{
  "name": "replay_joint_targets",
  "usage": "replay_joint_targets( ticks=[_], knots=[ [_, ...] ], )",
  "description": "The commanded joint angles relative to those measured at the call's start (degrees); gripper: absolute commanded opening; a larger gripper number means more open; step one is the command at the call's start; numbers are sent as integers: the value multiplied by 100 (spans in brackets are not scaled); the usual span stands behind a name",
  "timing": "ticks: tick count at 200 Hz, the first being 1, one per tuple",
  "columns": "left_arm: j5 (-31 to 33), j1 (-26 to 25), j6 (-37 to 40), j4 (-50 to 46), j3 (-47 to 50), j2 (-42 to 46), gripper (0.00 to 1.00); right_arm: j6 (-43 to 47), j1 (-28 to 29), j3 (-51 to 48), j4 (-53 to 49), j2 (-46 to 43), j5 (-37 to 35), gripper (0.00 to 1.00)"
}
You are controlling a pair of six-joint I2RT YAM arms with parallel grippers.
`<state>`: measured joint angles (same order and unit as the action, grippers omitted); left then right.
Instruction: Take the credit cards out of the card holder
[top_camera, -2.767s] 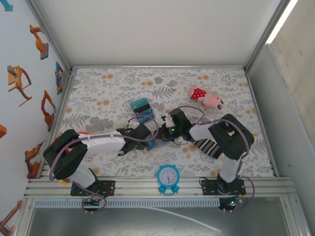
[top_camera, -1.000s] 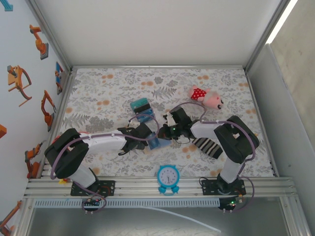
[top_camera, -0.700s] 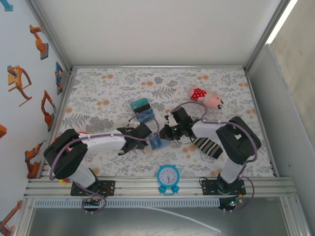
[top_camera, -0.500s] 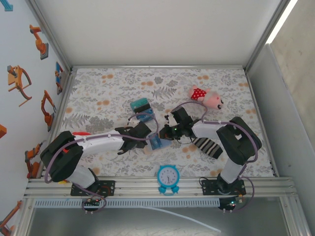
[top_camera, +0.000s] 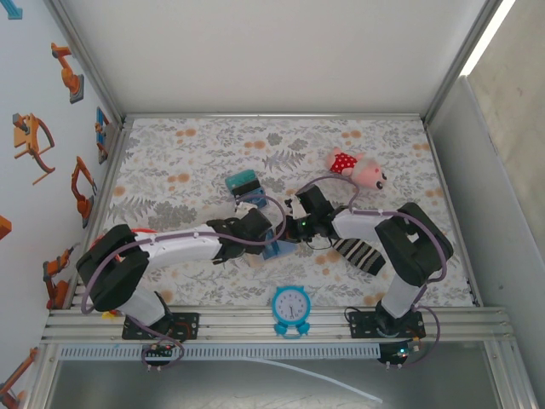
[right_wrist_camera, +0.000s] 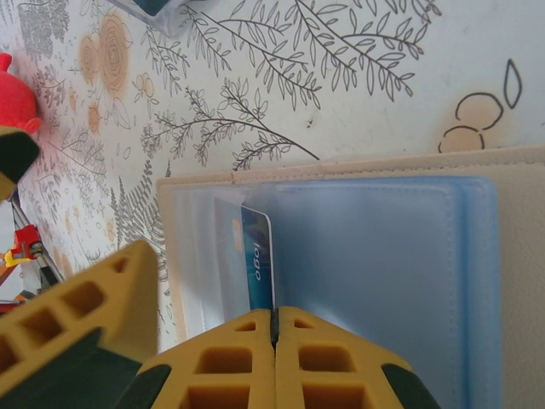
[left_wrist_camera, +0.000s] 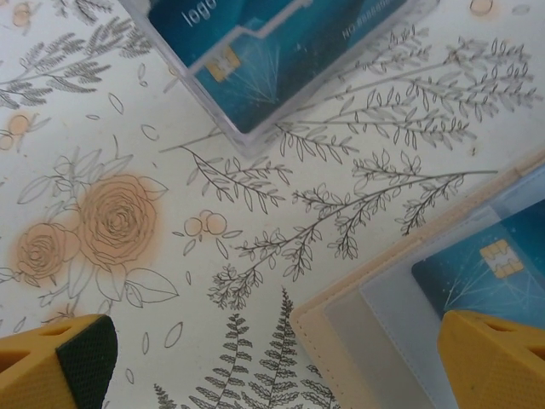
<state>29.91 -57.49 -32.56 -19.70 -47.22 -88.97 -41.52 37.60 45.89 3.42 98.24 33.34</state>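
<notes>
Pulling from wallet (right_wrist_camera: pixel 519 256) sleeve.
Bottom centre, right gripper (right_wrist_camera: pixel 274 328) clamps card (right_wrist_camera: pixel 256 264) edge: thin, stiff, probably slick; left gripper (left_wrist_camera: pixel 277 358) spread.

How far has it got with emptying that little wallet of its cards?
No card out yet: the teal one on the table lies in a clear plastic case, apart from the card holder. In hand: the right gripper is shut on one card sticking out of a pale blue pocket, while the left gripper hangs open over the holder's corner. Left: pulling that card free; any others inside can't be told.
</notes>
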Motion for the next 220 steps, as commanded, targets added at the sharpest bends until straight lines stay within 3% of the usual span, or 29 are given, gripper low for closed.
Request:
replay_joint_targets(
  ticks=[1, 43, 111, 137, 186, 220],
  knots=[
    [-61, -43, 93, -70, -107, -127, 97, -61, -34, 46, 166, -208, -6, 0],
    [-139, -84, 36, -41, -99, -335, 97, -243, -34, -57, 536, -164, 189, 0],
    [-110, -134, -128, -236, -42, -404, 97, -480, 22, -282, 1264, -25, 524, 21],
    [-103, -139, -164, -228, -50, -394, 97, -455, 113, -257, 1264, 51, 502, 23],
    [-99, -147, -172, -223, -75, -383, 97, -125, 220, -63, 602, 137, 207, 18],
    [-91, -138, -207, -226, -85, -367, 97, 116, 230, 61, 190, 17, 13, 2]
  ],
)
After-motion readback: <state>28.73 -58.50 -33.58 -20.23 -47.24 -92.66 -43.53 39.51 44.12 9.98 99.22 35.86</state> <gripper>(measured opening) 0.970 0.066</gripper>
